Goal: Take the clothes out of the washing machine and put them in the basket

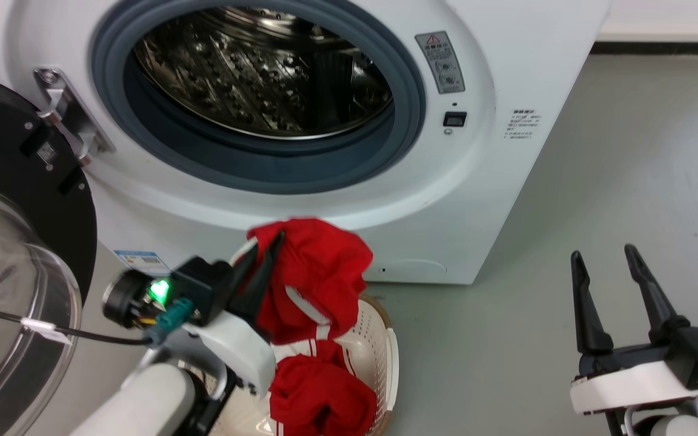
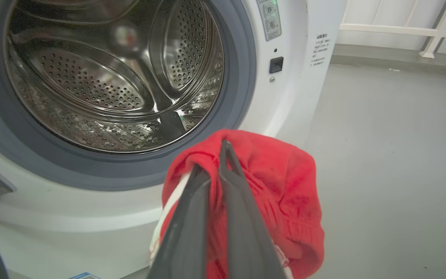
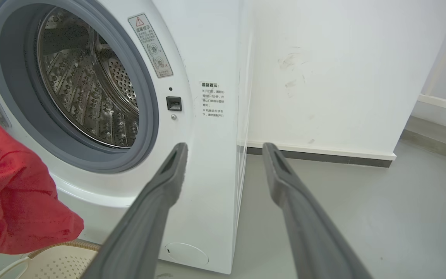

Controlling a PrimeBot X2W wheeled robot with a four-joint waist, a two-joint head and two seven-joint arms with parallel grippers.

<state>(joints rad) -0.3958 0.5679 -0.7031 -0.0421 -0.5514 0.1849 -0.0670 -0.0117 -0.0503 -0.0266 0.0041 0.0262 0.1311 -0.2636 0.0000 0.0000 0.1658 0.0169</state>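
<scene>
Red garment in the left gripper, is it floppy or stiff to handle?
Likely floppy: the red garment droops in folds from the left gripper. Probably light, since a pinch holds it. It could drape over the basket rim.

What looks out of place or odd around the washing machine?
Nothing stands out. The left gripper holds a red garment above the basket, more red fabric lies inside it, and the drum looks empty.

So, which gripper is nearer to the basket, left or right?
Left. The left gripper is just above the basket, shut on a red garment hanging over it. The right gripper is open, well off to the basket's right, above the floor.
</scene>
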